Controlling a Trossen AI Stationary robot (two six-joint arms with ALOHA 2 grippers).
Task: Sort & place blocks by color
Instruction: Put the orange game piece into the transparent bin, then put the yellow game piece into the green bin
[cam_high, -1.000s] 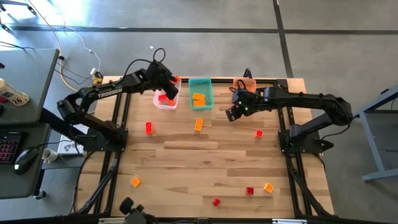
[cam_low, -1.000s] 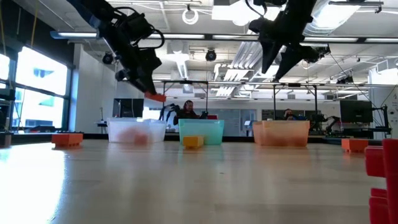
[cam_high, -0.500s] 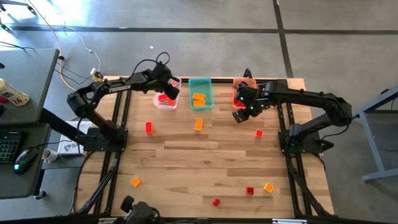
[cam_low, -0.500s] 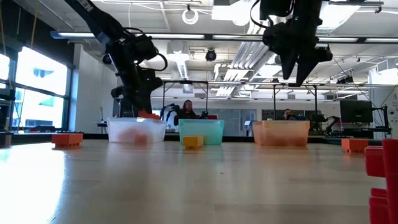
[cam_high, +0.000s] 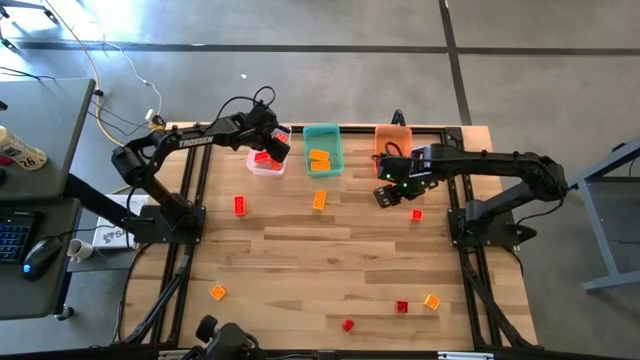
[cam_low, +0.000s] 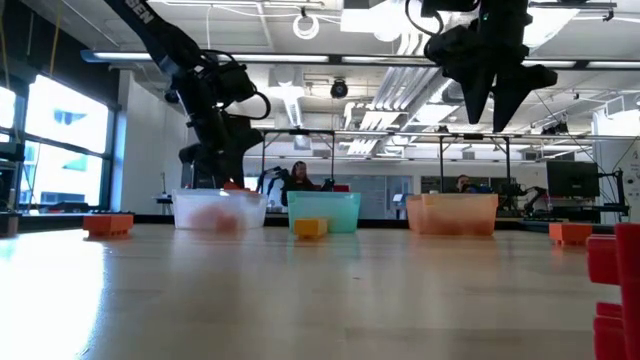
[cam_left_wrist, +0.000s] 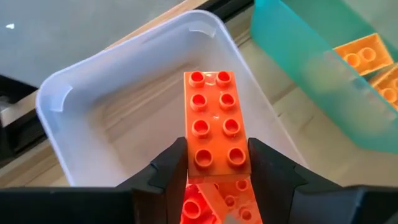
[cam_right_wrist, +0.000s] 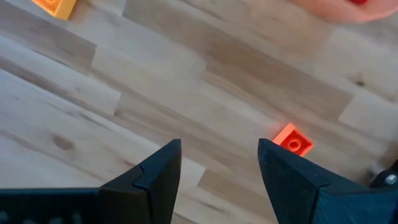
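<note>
From above, we see the left gripper (cam_high: 272, 143) over the clear bin (cam_high: 252, 165) at the table's far edge, hiding much of it; only some red and orange-red blocks show inside. The right gripper (cam_high: 388, 192) hangs over bare wood near the orange bin (cam_high: 393, 137), close to a small red block (cam_high: 416, 214). Other blocks lie scattered: a red one (cam_high: 240, 205), an orange one (cam_high: 319, 200), more near the front edge. The teal bin (cam_high: 322, 135) holds orange blocks.

At table level, the clear bin's contents (cam_low: 212, 216) are only a reddish smear to us, and the left gripper's (cam_low: 222, 165) fingers blur into the arm.

In the left wrist view, the fingers (cam_left_wrist: 168, 167) clamp an oblong orange-red block (cam_left_wrist: 215, 126) above the clear bin (cam_left_wrist: 68, 99), more bricks half-hidden beneath it.

In the right wrist view, the fingers (cam_right_wrist: 155, 168) stand wide apart, holding nothing; an orange-red block (cam_right_wrist: 292, 139) lies on the wood beyond them, another (cam_right_wrist: 57, 5) cut off at the edge.
</note>
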